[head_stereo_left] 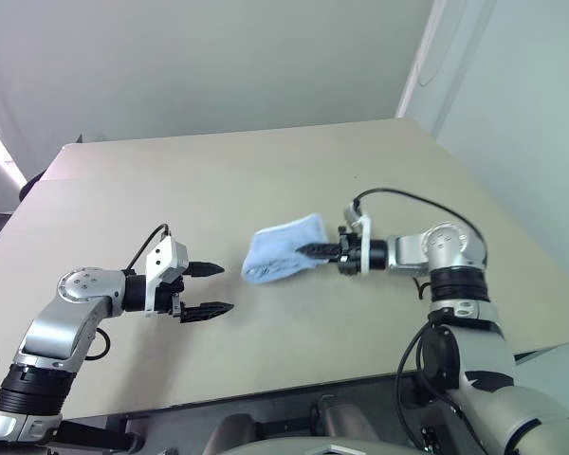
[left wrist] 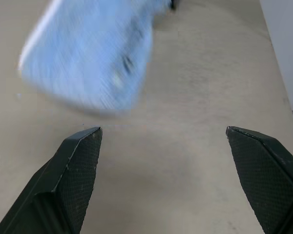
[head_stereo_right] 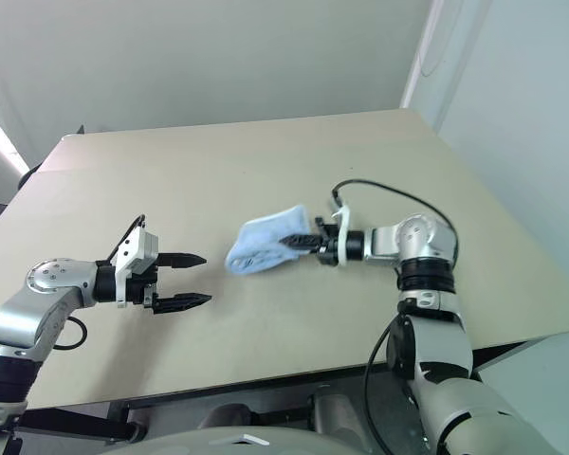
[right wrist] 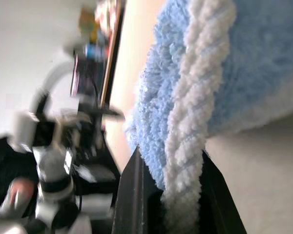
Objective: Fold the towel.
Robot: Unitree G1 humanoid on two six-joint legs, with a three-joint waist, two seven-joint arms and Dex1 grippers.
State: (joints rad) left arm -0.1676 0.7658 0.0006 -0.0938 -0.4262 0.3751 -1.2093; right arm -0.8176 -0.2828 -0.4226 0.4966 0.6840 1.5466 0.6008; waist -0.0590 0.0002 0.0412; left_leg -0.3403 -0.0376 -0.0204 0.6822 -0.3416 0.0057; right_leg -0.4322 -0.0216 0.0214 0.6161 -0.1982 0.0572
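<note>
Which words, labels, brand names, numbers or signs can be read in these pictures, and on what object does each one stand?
No readable text.
Towel: a small dark mark shows in the left wrist view, too blurred to read.
Table: no writing.
Left end effector and right end effector: no label legible.

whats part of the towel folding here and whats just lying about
Part of the job:
- towel, pinched at its edge in the right claw
- left claw, open, apart from the towel

Lying about:
- nothing loose; just the bare table
</note>
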